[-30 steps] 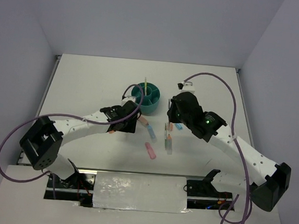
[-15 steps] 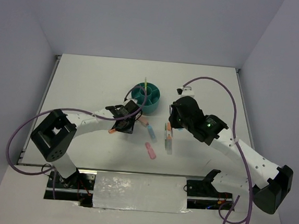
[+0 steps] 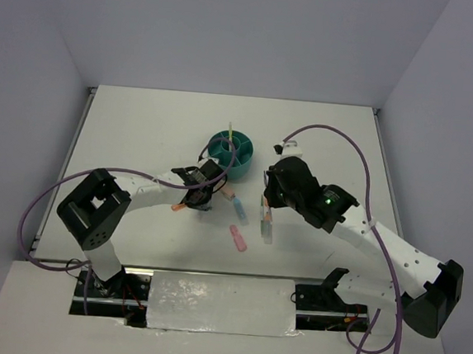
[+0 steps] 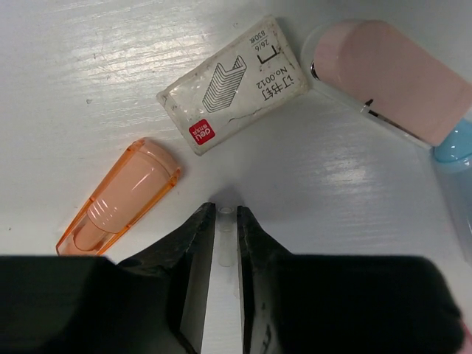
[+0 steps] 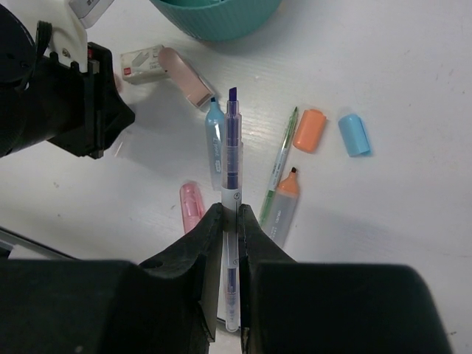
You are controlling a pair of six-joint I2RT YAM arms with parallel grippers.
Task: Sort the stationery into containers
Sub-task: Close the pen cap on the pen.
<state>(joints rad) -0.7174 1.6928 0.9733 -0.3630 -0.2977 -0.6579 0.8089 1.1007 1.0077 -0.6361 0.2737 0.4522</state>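
The round teal organizer [image 3: 239,169] stands at mid table with a yellow pen upright in it. My left gripper [image 4: 225,215] is down on the table in front of it and shut on a tiny clear piece [image 4: 225,232]. An orange cap [image 4: 118,197], a staple box [image 4: 234,85] and a pink item [image 4: 383,77] lie just ahead. My right gripper [image 5: 231,210] is shut on a purple pen with a clear barrel [image 5: 233,140], well above a blue highlighter [image 5: 214,144], a green pen [image 5: 282,158], an orange highlighter [image 5: 280,210] and a pink cap [image 5: 190,206].
An orange cap [image 5: 310,130] and a blue cap [image 5: 354,133] lie to the right of the pens. The left arm's wrist [image 5: 51,103] is close on the left in the right wrist view. A pink item [image 3: 237,237] lies nearer the front edge.
The left gripper has moved down to the table beside the orange cap. The right gripper has barely moved in the top view.
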